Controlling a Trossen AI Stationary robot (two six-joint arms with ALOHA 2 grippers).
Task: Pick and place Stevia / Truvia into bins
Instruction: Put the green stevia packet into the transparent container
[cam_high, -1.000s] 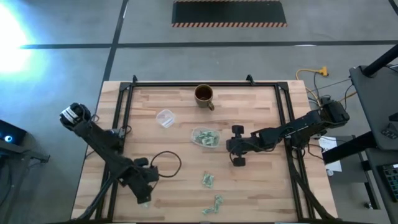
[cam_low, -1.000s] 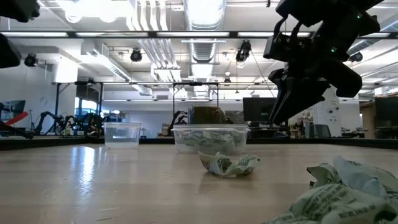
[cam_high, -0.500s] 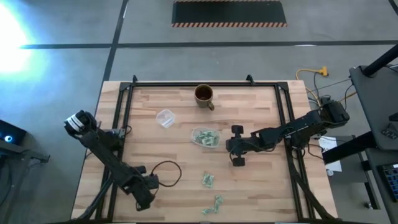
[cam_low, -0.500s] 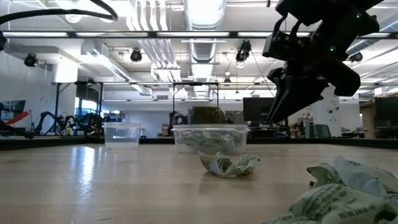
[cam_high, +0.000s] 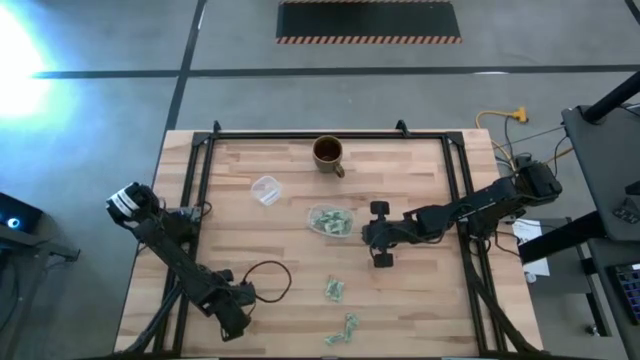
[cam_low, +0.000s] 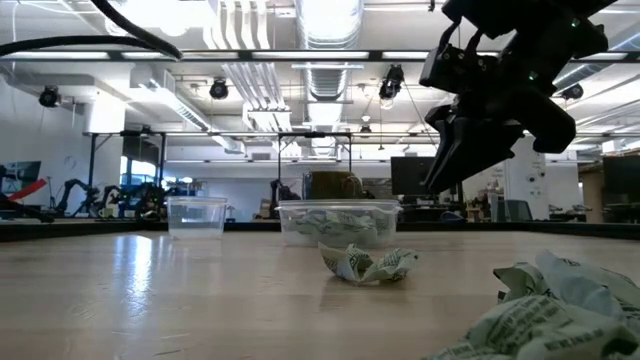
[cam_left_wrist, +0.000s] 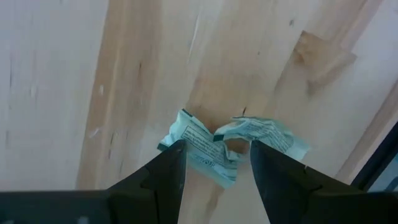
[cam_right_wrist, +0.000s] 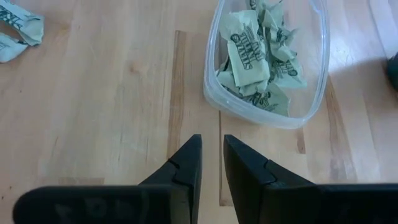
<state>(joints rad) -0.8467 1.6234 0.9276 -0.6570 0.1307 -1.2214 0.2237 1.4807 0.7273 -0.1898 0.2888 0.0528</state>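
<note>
A crumpled green-and-white Stevia sachet (cam_left_wrist: 200, 142) lies on the wood near the table's near left corner. My left gripper (cam_left_wrist: 217, 149) (cam_high: 232, 325) points down over it, open, one finger on each side. The gripper hides this sachet in the high view. The clear bin (cam_high: 329, 221) (cam_right_wrist: 268, 59) (cam_low: 338, 222) sits mid-table with several sachets inside. My right gripper (cam_right_wrist: 212, 146) (cam_high: 364, 236) (cam_low: 436, 183) hangs just to the right of the bin, above the table. Its fingers stand a narrow gap apart with nothing between them. Two more sachets (cam_high: 334, 290) (cam_high: 347, 328) lie toward the near edge. My left gripper comes from above with its open fingers (cam_left_wrist: 171, 163) along the two sides of the crumpled sachet, which lies flat on the table. I cannot tell whether the fingertips touch the paper.
A brown mug (cam_high: 328, 153) stands at the far middle. A small clear cup (cam_high: 266, 190) (cam_low: 196, 215) sits to the left of the bin. A black cable loop (cam_high: 268, 280) trails by the left arm. Black frame rails (cam_high: 200, 190) run along the table's left and right sides.
My left gripper has sunk toward the table and shifted a little toward the near edge, tipping steeper, down around the sachet at the near left. It has stayed open.
</note>
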